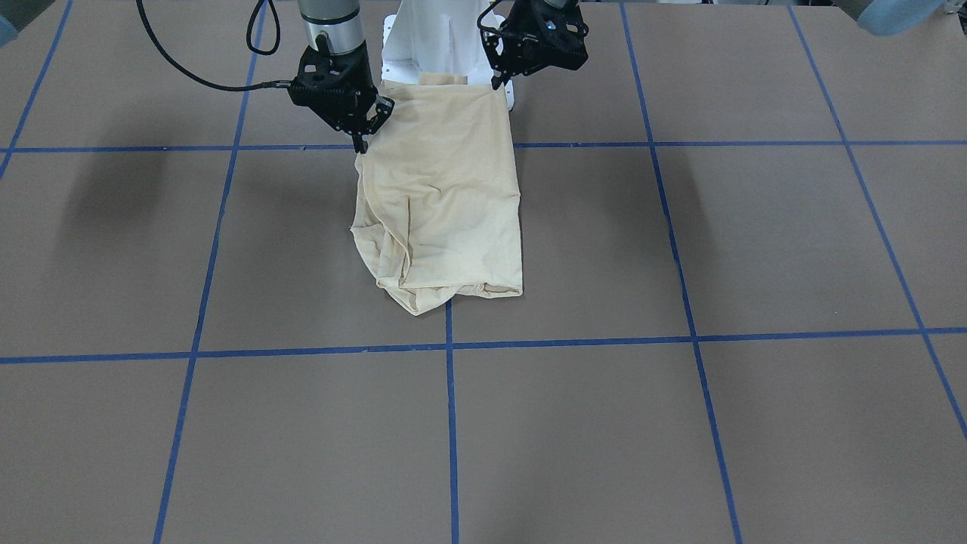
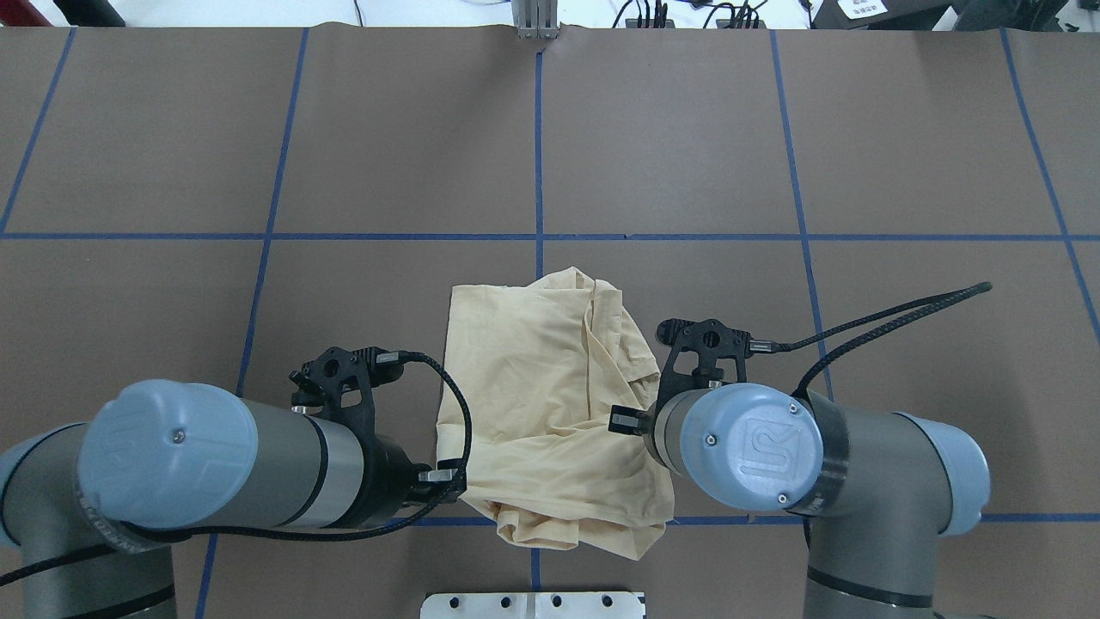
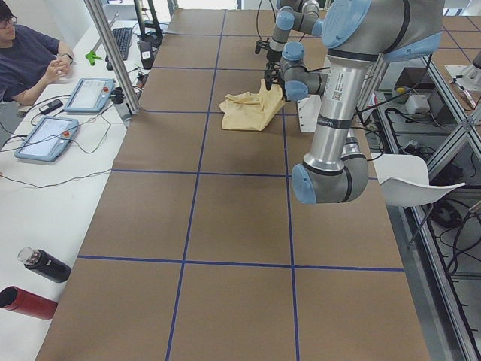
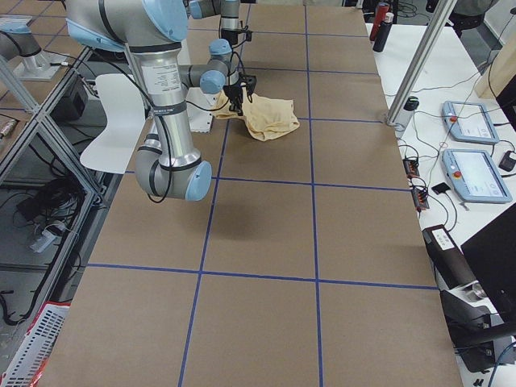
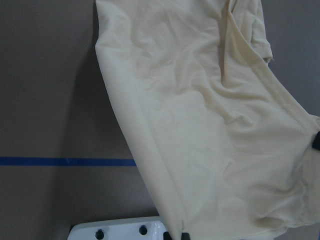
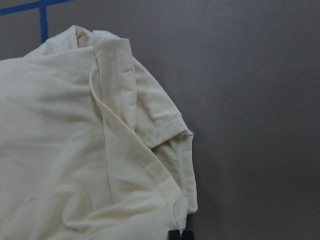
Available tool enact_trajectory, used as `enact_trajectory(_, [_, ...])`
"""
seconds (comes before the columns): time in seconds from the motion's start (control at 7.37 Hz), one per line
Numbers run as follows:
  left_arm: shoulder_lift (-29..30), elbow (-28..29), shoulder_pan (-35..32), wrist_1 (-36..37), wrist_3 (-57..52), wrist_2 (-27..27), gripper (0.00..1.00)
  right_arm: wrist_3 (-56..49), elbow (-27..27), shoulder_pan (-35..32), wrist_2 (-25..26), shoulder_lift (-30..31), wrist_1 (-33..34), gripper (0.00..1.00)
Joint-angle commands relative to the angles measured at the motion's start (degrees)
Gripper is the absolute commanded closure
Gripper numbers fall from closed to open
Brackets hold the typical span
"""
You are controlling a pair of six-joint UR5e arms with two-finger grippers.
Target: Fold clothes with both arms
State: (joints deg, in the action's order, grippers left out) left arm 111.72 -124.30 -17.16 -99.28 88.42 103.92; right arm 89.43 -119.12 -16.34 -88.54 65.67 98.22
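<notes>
Step in hand: judged to be a lengthwise fold, carrying the robot-side end of the pale cream-yellow, thin-fabric T-shirt over onto its far end.
T-shirt: a narrow, rumpled strip at the middle of the brown tabletop, by the robot-side edge. Its far end lies flat just short of a blue tape crossing. Its near end is raised in front of the white pedestal base.
Right hand: the black open-frame right gripper has its fingers pinched together on one near corner's hem.
Left hand: the black open-frame left gripper sits at the other near corner. The cloth rises to it, so it appears clamped on that corner.
Relation: the held edge spans between the two grippers, and the rest trails away from them toward the tabletop's middle.
Doing it well: keep both grippers level and evenly spaced so the edge stays taut. Move them together and lay the edge square on the far end. Watch the bunched side below the right gripper, which may drag.
</notes>
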Motion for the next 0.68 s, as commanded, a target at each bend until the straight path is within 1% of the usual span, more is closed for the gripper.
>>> enact_trajectory(0.0, [2.9, 5.0, -4.4, 0.1, -3.7, 0.0, 1.0, -2.8, 5.9, -4.0, 0.0, -3.3, -0.1, 1.0])
enact_trajectory(0.14, [4.2, 6.7, -5.9, 0.0, -4.7, -0.2, 1.0, -3.5, 8.5, -5.3, 0.0, -5.4, -0.6, 1.0])
enact_trajectory(0.27, [5.0, 7.8, -7.1, 0.0, -5.8, -0.3, 1.0, -3.6, 10.8, -6.0, -0.1, -6.0, -3.6, 1.0])
enact_trajectory(0.41, [6.6, 10.1, -8.3, -0.1, -6.9, -0.3, 1.0, -3.5, 13.3, -6.8, 0.0, -6.2, -8.1, 1.0])
enact_trajectory(0.54, [8.8, 13.1, -9.7, -0.1, -7.4, -0.3, 1.0, -3.6, 15.2, -7.6, -0.1, -7.2, -9.3, 1.0])
